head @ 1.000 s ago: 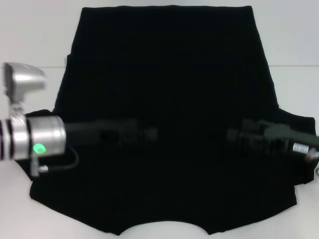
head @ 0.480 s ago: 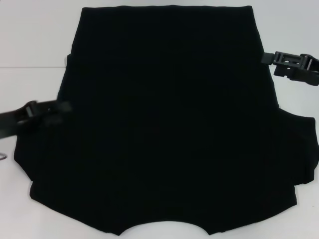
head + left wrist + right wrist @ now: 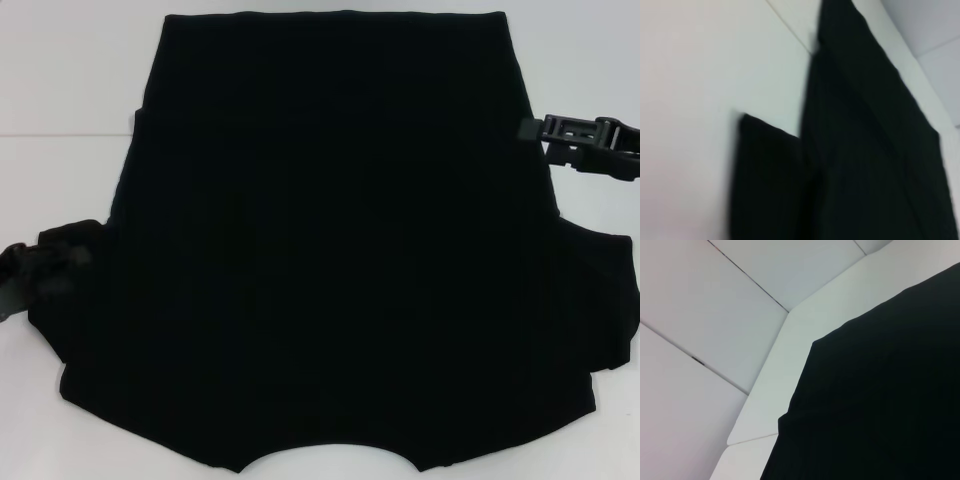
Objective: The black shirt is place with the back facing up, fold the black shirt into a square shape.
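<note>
On white table [image 3: 60, 60], matte black shirt [image 3: 340, 250] lies flat.

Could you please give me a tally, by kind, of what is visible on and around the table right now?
Shirts: 1, the black shirt spread on the table.
Claws: 2, the left claw at the shirt's left sleeve, the right claw at its right edge.
Tables: 1.
Total: 4.

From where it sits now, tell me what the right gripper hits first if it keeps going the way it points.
Likely the shirt: the right gripper points inward at its side edge, though its height above the cloth is unclear.
</note>
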Tool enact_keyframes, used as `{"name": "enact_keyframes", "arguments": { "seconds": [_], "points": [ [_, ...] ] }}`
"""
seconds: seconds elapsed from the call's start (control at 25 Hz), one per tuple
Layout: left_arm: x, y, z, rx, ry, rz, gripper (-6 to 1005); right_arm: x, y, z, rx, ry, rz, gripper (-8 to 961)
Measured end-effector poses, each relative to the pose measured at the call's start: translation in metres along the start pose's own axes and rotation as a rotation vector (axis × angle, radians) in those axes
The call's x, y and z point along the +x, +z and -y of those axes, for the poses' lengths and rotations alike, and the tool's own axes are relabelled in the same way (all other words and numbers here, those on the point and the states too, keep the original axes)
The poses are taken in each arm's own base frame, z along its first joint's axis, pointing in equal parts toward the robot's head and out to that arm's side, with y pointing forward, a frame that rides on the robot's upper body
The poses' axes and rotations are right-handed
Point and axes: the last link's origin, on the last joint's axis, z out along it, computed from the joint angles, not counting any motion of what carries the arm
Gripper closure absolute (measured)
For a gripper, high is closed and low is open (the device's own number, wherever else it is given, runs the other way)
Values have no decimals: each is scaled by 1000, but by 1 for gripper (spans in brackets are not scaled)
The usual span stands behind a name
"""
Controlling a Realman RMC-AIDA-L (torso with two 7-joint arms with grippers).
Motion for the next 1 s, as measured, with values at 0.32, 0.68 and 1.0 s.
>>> {"name": "enact_keyframes", "arguments": {
  "seconds": [0.32, 0.68, 1.0],
  "points": [
    [1, -5, 17, 96, -24, -21, 465, 2, -1, 2, 3, 12, -2, 94],
    [-1, -17, 29, 106, -81, -73, 466, 2, -1, 2, 3, 11, -1, 102],
    [-4, -17, 33, 117, -91, -77, 466, 1, -1, 2, 3, 11, -1, 109]
  ]
}}
